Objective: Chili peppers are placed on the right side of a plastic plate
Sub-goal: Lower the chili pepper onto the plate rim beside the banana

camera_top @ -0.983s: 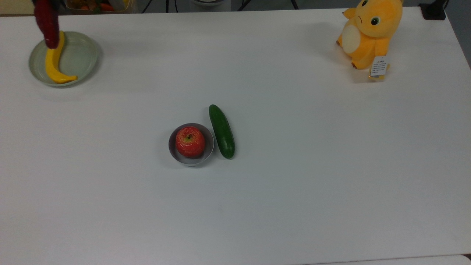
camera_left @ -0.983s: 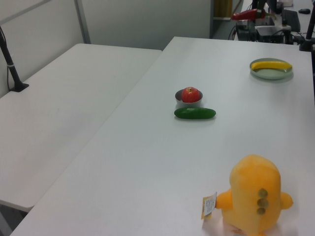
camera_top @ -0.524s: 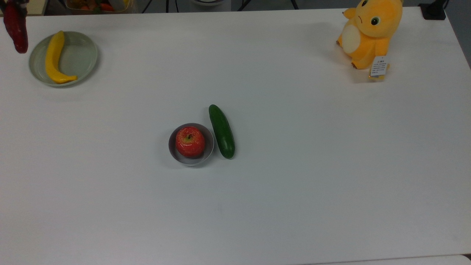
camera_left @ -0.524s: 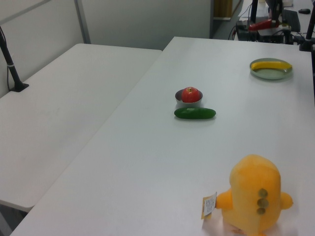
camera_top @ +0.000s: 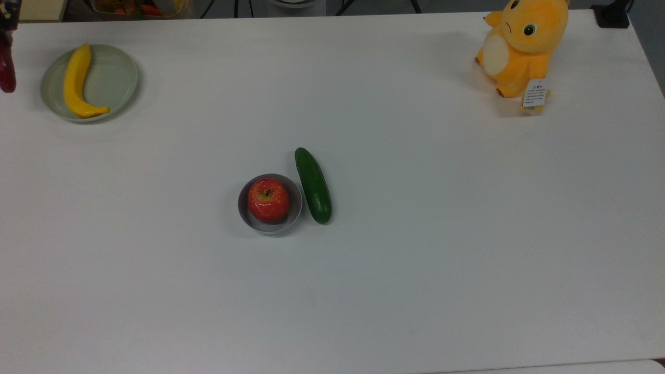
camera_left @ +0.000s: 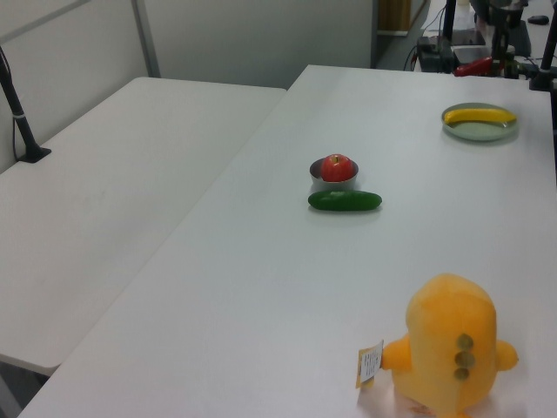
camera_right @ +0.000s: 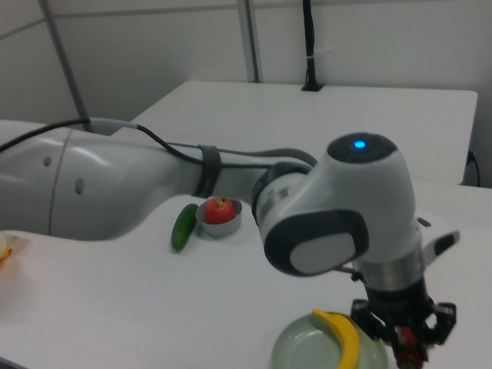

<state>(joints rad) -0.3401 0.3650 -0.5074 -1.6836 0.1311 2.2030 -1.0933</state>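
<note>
The dark-red chili pepper [camera_top: 6, 67] hangs at the top view's far left edge, just beyond the left rim of the pale grey-green plastic plate [camera_top: 111, 78]. A yellow banana [camera_top: 77, 78] lies on that plate. My gripper [camera_right: 405, 334] is shut on the chili [camera_right: 410, 352], which hangs low beside the plate [camera_right: 301, 350] on the right view's right. In the left view the chili [camera_left: 472, 66] is held level behind the plate [camera_left: 477, 132], under the gripper [camera_left: 498, 43].
A red apple [camera_top: 268, 199] sits in a small grey bowl [camera_top: 294, 208] mid-table, with a green cucumber [camera_top: 313, 185] touching its right side in the top view. A yellow plush toy [camera_top: 522, 44] stands at the top view's upper right. Cables and equipment [camera_left: 461, 43] lie behind the table.
The gripper has carried the chili toward the top view's left, from over the banana and plate to beyond the plate's left rim, and lower. Nothing else moved.
</note>
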